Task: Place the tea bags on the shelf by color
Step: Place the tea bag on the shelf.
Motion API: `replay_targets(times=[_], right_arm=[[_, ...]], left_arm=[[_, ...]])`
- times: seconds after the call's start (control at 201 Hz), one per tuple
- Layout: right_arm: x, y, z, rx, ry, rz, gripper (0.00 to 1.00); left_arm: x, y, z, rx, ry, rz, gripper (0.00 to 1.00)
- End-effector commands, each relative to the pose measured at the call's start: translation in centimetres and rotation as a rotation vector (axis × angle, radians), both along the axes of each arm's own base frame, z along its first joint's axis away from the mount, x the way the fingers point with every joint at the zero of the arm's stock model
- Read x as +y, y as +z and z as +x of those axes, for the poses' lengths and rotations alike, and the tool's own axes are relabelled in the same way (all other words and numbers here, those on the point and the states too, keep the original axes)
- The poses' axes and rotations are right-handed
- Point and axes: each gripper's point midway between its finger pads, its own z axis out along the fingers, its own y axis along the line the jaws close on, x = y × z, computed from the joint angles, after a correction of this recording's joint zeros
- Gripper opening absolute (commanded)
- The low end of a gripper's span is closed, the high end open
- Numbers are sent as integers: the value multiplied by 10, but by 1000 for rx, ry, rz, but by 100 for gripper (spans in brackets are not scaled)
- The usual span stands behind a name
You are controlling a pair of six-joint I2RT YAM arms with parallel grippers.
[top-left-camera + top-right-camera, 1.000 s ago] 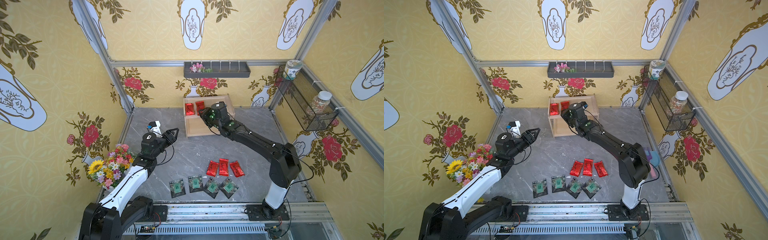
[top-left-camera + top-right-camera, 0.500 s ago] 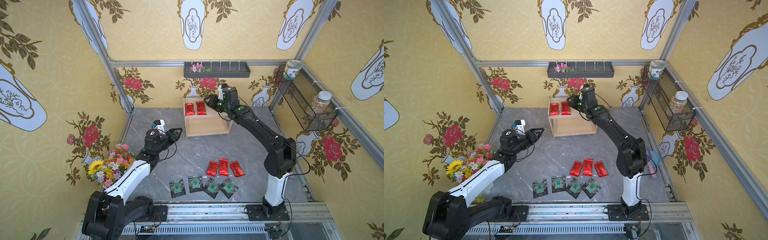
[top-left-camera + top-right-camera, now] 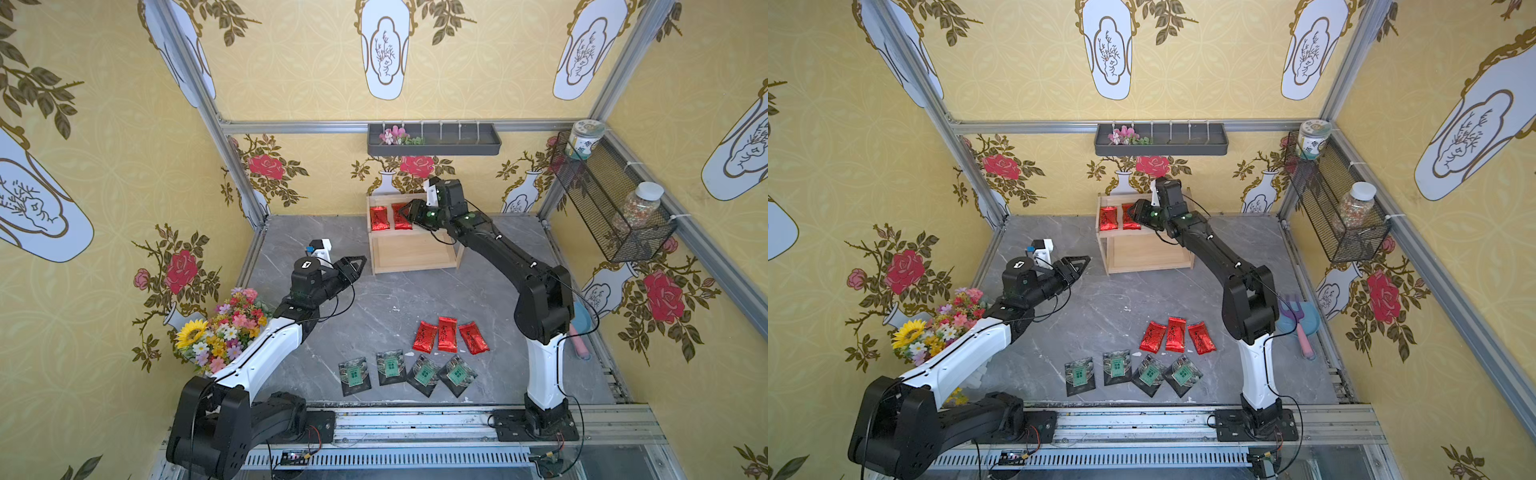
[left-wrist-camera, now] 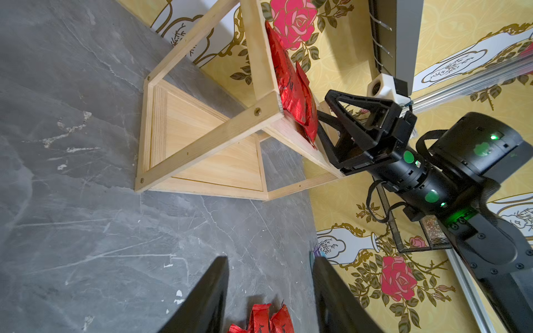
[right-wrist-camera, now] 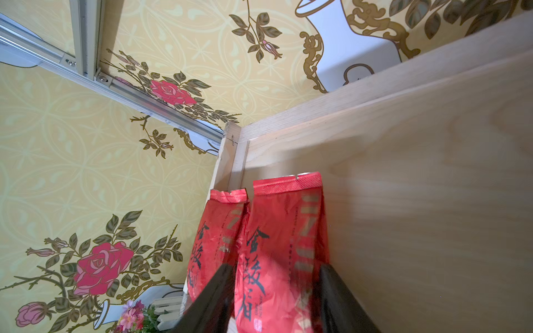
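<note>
In both top views we are looking down from high above the front, facing the back wall [image 3: 332,83] and taking in the whole tabletop [image 3: 374,299] and the shelf [image 3: 415,253]. From the left wrist we are looking low across the tabletop, near the shelf and the right fingers [image 4: 354,106]. From the right wrist we are peering closely at the shelf's top board, sharing its two red bags [image 5: 277,245] with the left wrist view.

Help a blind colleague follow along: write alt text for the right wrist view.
Two shiny red foil tea sachets with dark script lie side by side on the light wooden shelf board, the right gripper's black fingers straddling one sachet's near end. Yellow rose-patterned wallpaper fills the background.
</note>
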Motion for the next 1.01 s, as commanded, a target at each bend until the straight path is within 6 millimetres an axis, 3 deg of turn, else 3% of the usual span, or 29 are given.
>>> replay_targets(times=[0.0, 0.702, 1.001], right_arm=[[4, 5, 2, -26, 12, 10, 52], [16, 2, -1, -24, 20, 18, 51], [6, 14, -2, -48, 6, -4, 55]], left_arm=[[-3, 4, -1, -24, -18, -4, 53], [-3, 1, -3, -22, -20, -8, 53], [-1, 3, -4, -30, -15, -7, 53]])
